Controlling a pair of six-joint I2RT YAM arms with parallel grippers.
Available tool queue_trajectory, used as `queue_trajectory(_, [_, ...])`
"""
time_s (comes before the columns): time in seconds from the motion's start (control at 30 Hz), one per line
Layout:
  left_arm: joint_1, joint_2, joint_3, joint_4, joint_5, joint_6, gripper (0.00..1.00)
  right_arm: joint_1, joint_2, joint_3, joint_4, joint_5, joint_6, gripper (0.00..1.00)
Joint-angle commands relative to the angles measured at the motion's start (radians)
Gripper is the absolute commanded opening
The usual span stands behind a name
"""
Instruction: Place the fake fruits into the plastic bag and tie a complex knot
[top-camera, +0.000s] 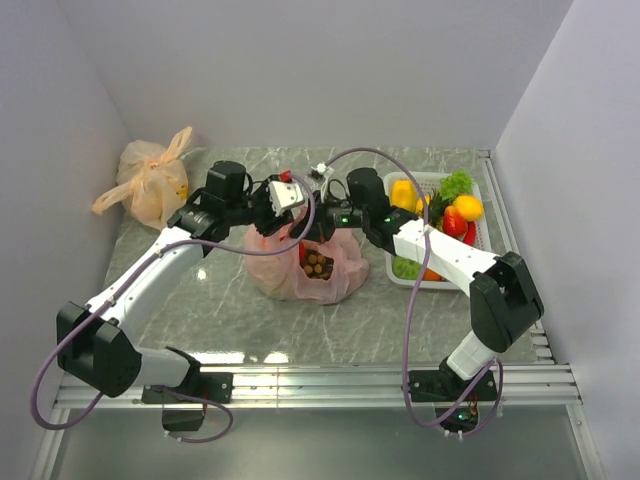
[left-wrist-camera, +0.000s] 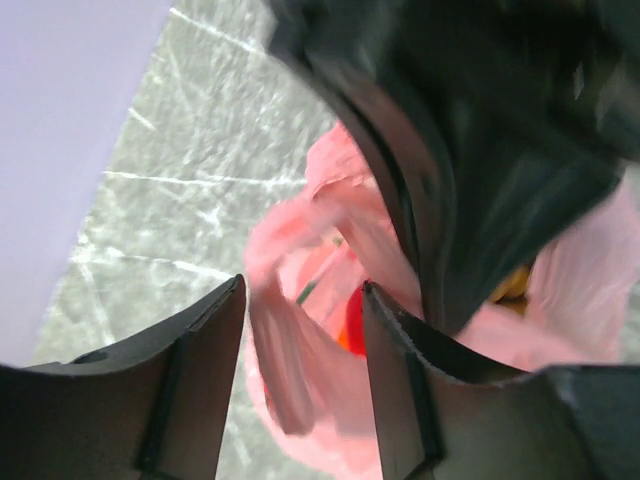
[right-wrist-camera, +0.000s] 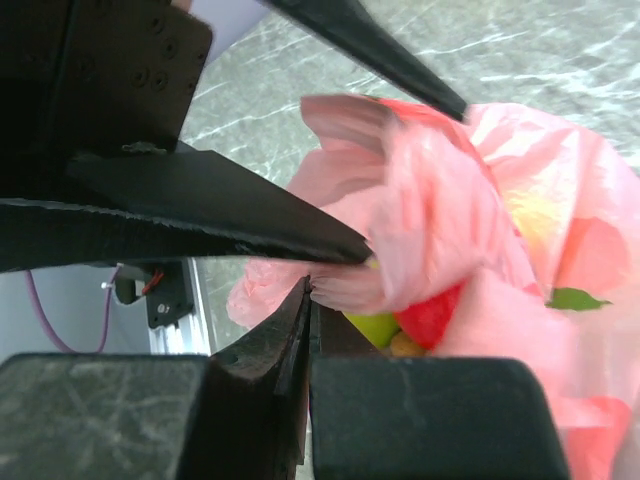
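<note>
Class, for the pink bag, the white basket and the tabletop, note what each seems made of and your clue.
Pink bag: thin plastic film, translucent; it crinkles, and fruit shows through.
White basket: probably rigid plastic; moulded grid.
Tabletop: grey-green marble look, glossy; white veins, light reflections; possibly printed laminate.

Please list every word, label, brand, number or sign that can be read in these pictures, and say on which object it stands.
None can be read.
The pink plastic bag, the white basket and the pale orange knotted bag show no print.
The white part on the left arm's wrist is too small to tell whether it carries any text.
</note>
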Motion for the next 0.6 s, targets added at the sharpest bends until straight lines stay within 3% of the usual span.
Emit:
queue_trajectory(0.0, [-0.003, -0.048, -0.017, -0.031, -0.037, 0.133, 0.56, -0.029, -0.056, 0.040, 0.007, -0.027, -0.005, 0.00])
queue_trajectory(0.57, [-0.042, -0.015, 0.009, 0.045, -0.081, 0.276, 0.67, -0.021, -0.010, 0.084, -0.048, -0.116, -0.022, 0.00])
